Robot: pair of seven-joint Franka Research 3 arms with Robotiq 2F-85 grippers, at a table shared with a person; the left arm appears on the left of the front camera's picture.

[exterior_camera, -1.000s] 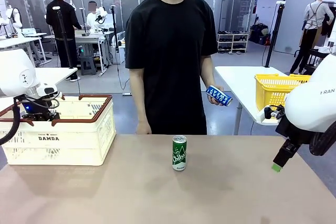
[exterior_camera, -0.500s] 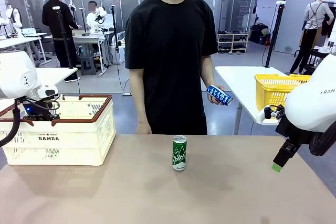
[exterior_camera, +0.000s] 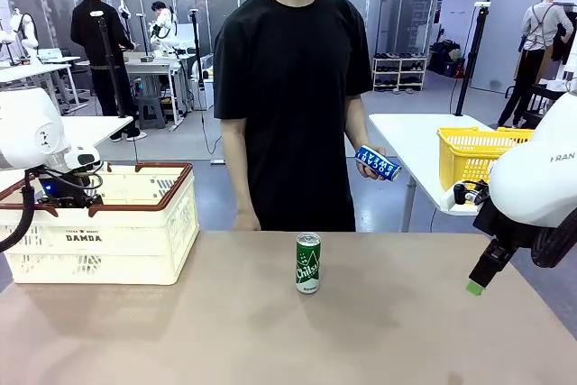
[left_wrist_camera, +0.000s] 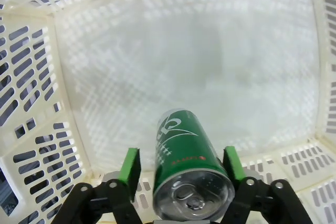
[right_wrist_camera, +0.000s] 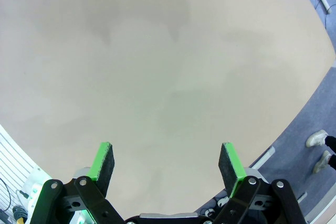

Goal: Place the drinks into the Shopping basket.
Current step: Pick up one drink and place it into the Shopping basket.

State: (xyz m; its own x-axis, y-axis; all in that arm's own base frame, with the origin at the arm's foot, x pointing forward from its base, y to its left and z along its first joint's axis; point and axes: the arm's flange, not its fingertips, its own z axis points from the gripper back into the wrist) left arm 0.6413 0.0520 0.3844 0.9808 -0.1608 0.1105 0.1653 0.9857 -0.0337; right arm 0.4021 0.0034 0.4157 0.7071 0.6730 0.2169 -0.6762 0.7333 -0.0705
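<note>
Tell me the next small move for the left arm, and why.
Probably lift the left gripper straight up out of the Shopping basket. Its jaws stand open inside the basket, with a gap on each side of the green can, so nothing is gripped. A second green can stands on the table, waiting to be fetched.

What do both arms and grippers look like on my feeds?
The left arm and right arm: rounded glossy white shells, dark lettering on the right, a black cable at the left. The left gripper and right gripper: black linkage fingers, green pads.
</note>
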